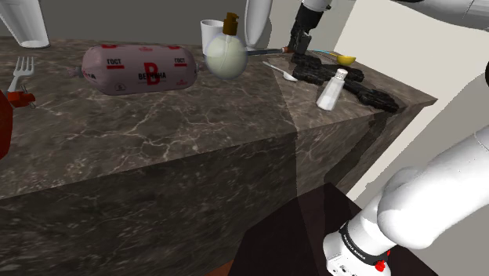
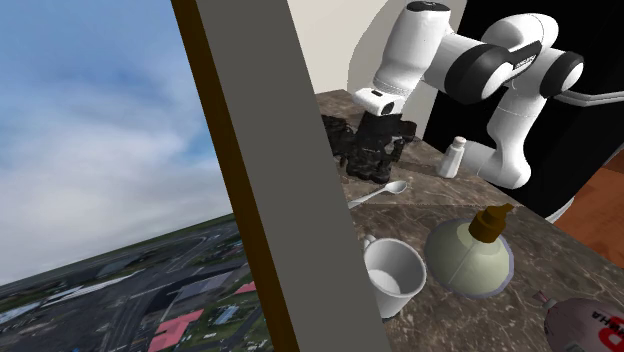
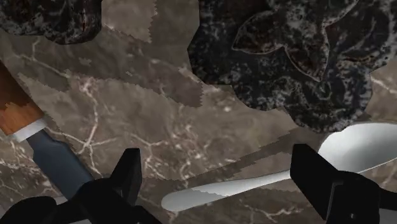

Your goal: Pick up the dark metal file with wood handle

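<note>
Over the two-o'clock corner of the brown veined marble counter [image 1: 196, 149], in the shoulder view, you are working beside the black ornate flower-patterned trivet [image 3: 299, 57], with the round pale soap bottle [image 1: 226, 55] off at nine o'clock from your hand. The all-black two-finger gripper [image 3: 216, 156] sits low, its fingers spread wide and holding nothing. The dark metal file with wood handle [image 3: 51, 149] lies flat on the stone at three o'clock from the bottle. Seen from the wrist, its blade runs just outside one finger. The slim silver spoon [image 3: 267, 180] lies in the gap instead. Closing here would likely take the spoon, so slide sideways until the blade is centred. Turn the wrist to cross the blade squarely near the pale collar, then go down.
</note>
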Motion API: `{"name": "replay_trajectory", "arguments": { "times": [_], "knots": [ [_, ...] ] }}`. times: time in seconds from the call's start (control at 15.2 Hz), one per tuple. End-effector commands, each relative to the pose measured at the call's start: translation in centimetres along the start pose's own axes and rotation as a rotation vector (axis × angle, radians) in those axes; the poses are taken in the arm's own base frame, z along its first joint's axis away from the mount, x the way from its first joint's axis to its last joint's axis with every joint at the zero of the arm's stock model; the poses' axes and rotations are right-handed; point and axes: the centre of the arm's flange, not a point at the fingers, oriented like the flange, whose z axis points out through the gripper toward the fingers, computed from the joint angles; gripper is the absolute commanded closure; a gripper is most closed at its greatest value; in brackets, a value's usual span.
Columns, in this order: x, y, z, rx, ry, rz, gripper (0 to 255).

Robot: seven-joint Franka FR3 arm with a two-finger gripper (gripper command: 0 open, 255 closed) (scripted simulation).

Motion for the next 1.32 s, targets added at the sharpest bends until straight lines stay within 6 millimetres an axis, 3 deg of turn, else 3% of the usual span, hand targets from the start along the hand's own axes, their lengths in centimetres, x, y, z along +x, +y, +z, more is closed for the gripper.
{"name": "replay_trajectory", "arguments": {
  "times": [0.0,0.59,1.19,1.25],
  "knots": [
    [2.0,2.0,0.4,-0.009,-0.001,-0.098,0],
    [11.0,7.9,1.8,-0.048,-0.003,-0.492,0],
    [10.9,7.0,5.7,-0.048,-0.003,-0.492,0],
    [10.8,6.7,6.0,-0.049,-0.003,-0.492,255]
  ]
}}
